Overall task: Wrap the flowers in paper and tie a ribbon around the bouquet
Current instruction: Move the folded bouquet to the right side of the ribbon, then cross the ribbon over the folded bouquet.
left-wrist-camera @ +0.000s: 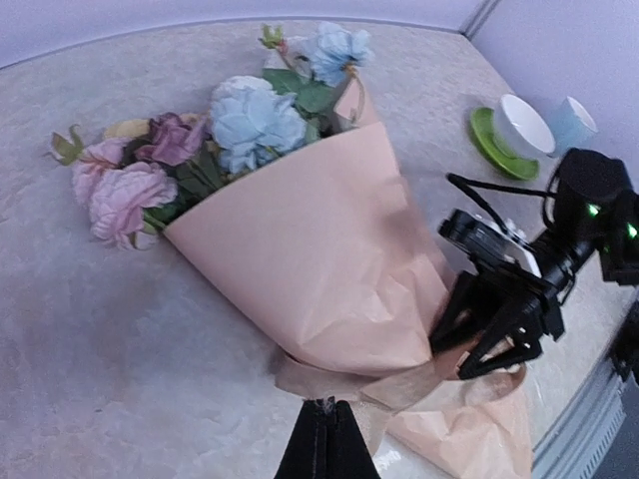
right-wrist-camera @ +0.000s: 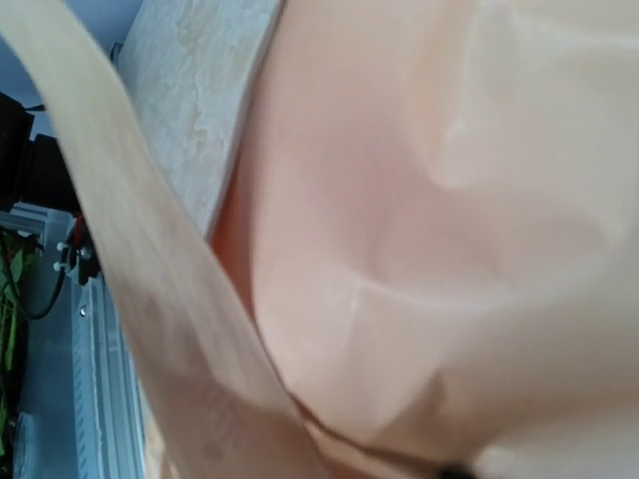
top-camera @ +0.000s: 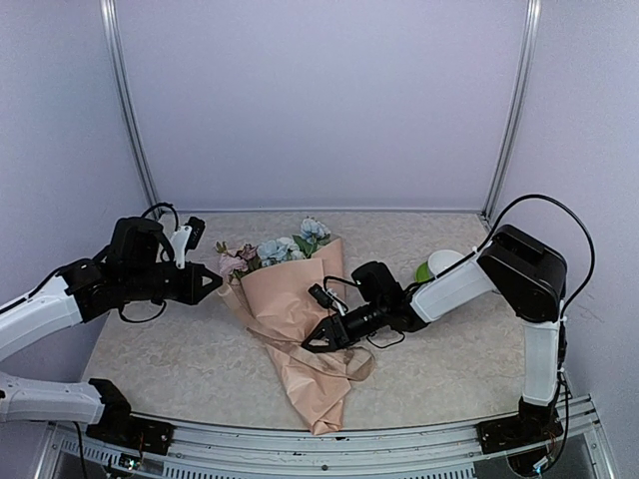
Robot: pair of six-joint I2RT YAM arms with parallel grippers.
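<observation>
Black left claw (top-camera: 207,282): shut tight, the ribbon's end in it; hangs just left of the blooms, not touching them.
Flowers (top-camera: 275,249): pink, pale blue and white heads showing above the wide rim of the wrap. Petals probably crush easily, so not a place to grip.
Bouquet (top-camera: 295,314): lies flat mid-table (top-camera: 170,359), blooms at the far end, pointed tail toward the near edge.
Paper (left-wrist-camera: 319,249): peach, thin, creased, light. Likely to spring loose if released. Best held at the narrow waist, where the stems give it body.
Ribbon (top-camera: 344,367): beige, soft, looped loosely about the waist and trailing beside the tail. No knot that I can make out. Likely slippery; pinch it near an end.
Right claw (top-camera: 318,342): jaws partway apart against the waist, gripping nothing that I can see.
Saucer (left-wrist-camera: 484,140): green, far right, white cup (left-wrist-camera: 524,125) on it, pale blue cup (left-wrist-camera: 577,122) just beside. Contents hidden.
</observation>
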